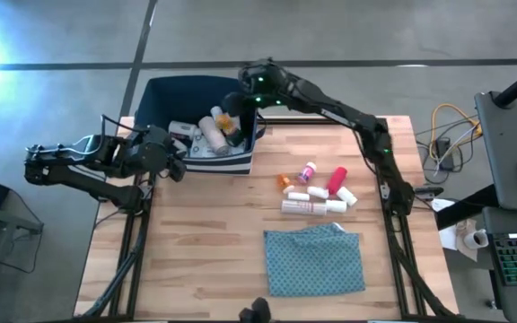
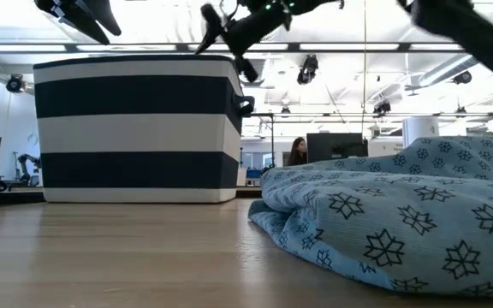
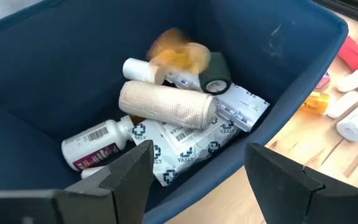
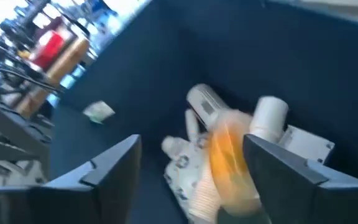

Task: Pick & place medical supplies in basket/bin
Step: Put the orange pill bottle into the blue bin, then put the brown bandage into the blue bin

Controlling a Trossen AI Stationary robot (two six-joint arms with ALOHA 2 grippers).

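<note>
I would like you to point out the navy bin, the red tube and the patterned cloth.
navy bin (image 1: 162, 95): high view, bare inner wall at its far left.
red tube (image 1: 337, 179): high view, middle of its body.
patterned cloth (image 1: 315, 261): high view, centre of the fabric.

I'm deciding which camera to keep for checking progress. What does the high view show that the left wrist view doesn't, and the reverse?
Only the high view shows the teal cloth, both arms and the right gripper open over the bin.

Only the left wrist view shows the bin's contents closely: a labelled white bottle, a beige bandage roll, printed packets.

Both show the bin and the supplies left on the table.
</note>
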